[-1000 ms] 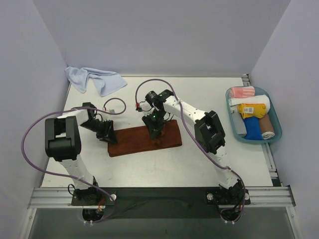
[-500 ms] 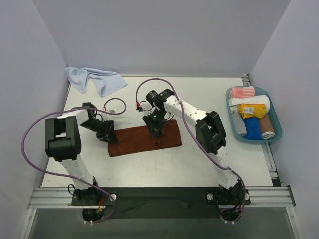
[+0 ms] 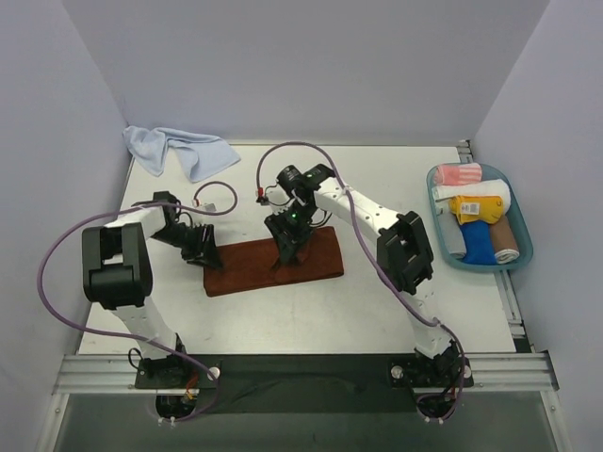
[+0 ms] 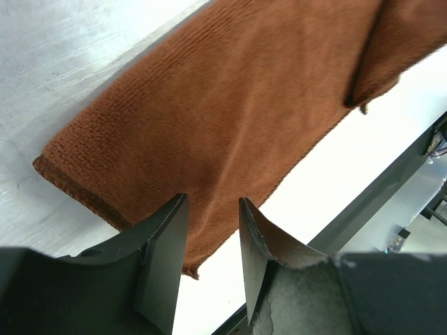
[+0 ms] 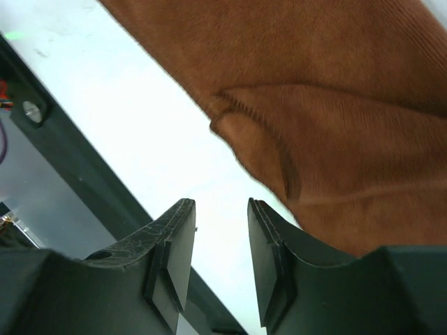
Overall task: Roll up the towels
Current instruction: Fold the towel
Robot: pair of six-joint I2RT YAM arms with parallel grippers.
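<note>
left claw [image 4: 211, 206]: your fingers sit a narrow gap apart with nothing pinched between them. They're hovering right over the near edge of the brown towel's left end.
right claw [image 5: 220, 206]: same deal here, partly spread and holding nothing. You can see bare counter through the gap, and a folded-over flap of towel just past the tips, off to the right.
rust-brown towel [image 3: 273, 264]: spread out long-ways in the middle of the counter, mostly flat. From above, your left claw is at its left end and your right claw is over the middle.
light-blue towel [image 3: 175, 149]: crumpled in a heap at the back-left corner, well apart from both claws.
counter [image 3: 377, 179]: white top, both towels lying on it.
tray [image 3: 432, 209]: teal one at the right edge, packed with rolled cloths [image 3: 476, 218] lying side by side.
</note>
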